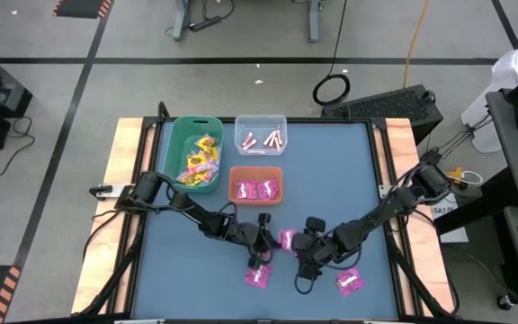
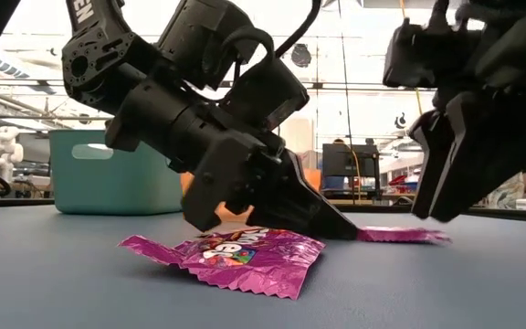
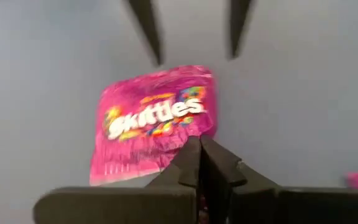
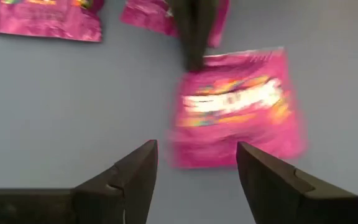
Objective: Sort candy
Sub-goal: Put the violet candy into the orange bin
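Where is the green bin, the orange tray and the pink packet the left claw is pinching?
green bin (image 1: 176,137): high view, its left wall.
orange tray (image 1: 255,171): high view, its top rim.
pink packet (image 3: 148,121): left wrist view, its printed front.

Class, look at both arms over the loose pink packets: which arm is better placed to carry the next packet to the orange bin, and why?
The left. The left gripper is shut on the edge of a pink packet, while the right gripper hangs open above the same pink packet, gripping nothing. The orange bin also lies on the left arm's side.
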